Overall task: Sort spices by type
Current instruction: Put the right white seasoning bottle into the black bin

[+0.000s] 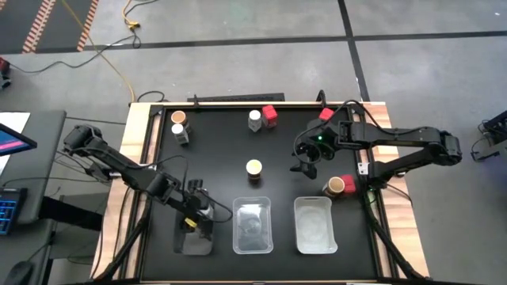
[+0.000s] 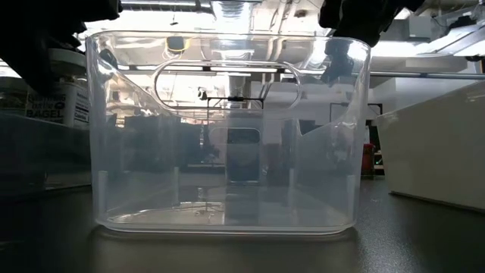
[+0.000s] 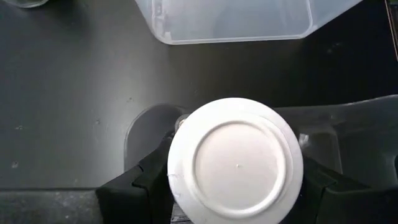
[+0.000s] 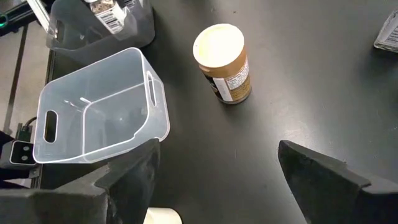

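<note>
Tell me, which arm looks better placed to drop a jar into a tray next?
The left. Its tool already grips a white-capped jar over the left tray. The right tool is open and empty, hovering mid-table.

My left arm reaches in from the frame's left edge and angles down toward the lower left of the bench, its left gripper point(image 1: 198, 215) low there; in the wrist view its dark fingers point(image 3: 146, 180) are clamped against both sides of a white-capped jar point(image 3: 235, 165). My right arm comes in from the right edge, folded at the elbow, with the right gripper point(image 1: 305, 158) hanging right of centre, fingers point(image 4: 317, 171) spread wide apart.
</note>
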